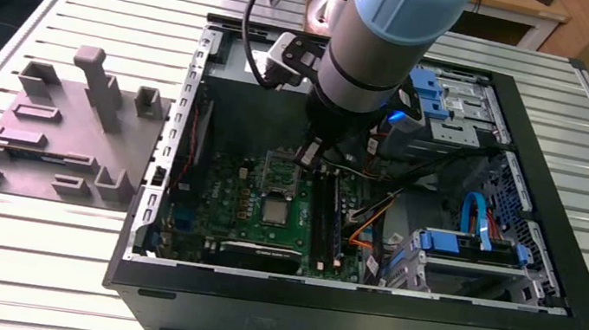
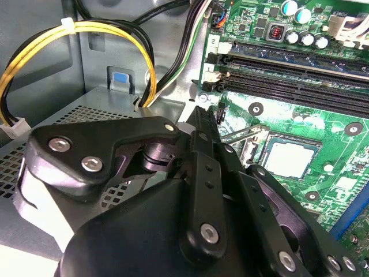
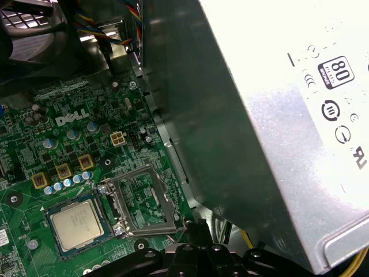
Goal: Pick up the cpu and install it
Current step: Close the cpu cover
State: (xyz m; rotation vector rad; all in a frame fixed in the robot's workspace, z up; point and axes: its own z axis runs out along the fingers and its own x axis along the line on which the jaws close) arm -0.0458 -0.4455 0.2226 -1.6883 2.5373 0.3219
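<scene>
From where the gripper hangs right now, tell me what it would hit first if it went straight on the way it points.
Most likely the open socket frame on the motherboard: the gripper sits right by it, with the cpu seated just beside. Depth is unclear, so this is a judgement.

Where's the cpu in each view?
Exterior view: cpu sits mid-motherboard inside the case, below the arm.
Second wrist view: cpu lies in its socket, just past the gripper.
First wrist view: cpu lies flat beside the open socket frame.
Shared landmark: the green motherboard around it.
</scene>
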